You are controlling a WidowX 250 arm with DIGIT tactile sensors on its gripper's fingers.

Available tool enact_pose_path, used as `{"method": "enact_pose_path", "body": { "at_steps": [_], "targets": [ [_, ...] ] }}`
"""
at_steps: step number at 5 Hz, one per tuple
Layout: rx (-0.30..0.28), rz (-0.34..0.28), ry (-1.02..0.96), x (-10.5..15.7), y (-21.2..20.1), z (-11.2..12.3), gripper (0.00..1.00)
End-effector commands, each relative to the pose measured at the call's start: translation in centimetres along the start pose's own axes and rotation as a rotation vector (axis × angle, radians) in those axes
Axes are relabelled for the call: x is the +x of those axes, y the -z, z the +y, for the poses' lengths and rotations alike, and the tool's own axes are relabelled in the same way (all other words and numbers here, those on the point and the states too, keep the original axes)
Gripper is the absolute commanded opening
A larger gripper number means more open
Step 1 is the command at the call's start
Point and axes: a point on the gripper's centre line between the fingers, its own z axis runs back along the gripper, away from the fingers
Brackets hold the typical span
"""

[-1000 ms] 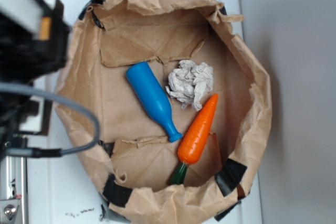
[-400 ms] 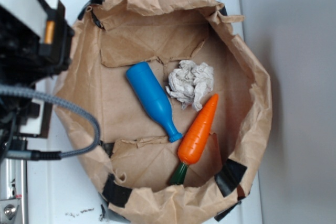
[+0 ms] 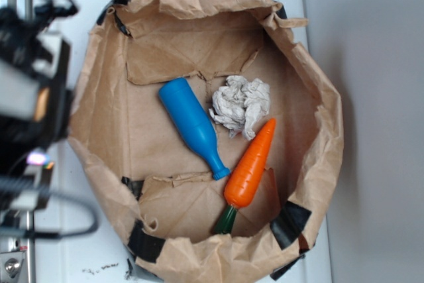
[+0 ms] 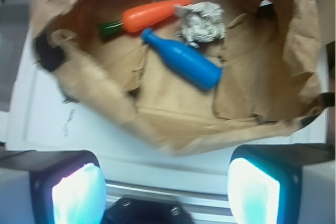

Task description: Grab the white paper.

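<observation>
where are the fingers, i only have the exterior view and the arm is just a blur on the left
Observer: The wrist view shows the fingers spread wide with nothing between them.
Operator: are they inside the bag yet
Observer: No, they are outside it, and the brown bag's near wall lies between them and the objects.
Operator: is the white paper lined up with them
Observer: In the wrist view the white paper sits at the far side, right of centre, beyond the blue bottle.

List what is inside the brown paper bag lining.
Inside the brown paper bag lining lie three things: the white paper, a blue bottle and an orange toy carrot. Whatever the lining itself covers, and anything under those three, is hidden.
</observation>
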Motion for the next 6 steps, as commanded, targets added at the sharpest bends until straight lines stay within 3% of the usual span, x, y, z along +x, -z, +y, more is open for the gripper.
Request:
{"method": "enact_pose_path", "body": {
  "at_steps": [1, 4, 5, 6],
  "targets": [
    [-0.010, 0.020, 0.005, 4.9, 2.2, 2.2, 1.00],
    [-0.010, 0.020, 0.005, 4.9, 2.2, 2.2, 1.00],
    [-0.010, 0.049, -0.019, 4.1, 2.7, 0.9, 1.00],
    [0.018, 0.073, -0.062, 8.3, 5.6, 4.4, 1.00]
  ]
}}
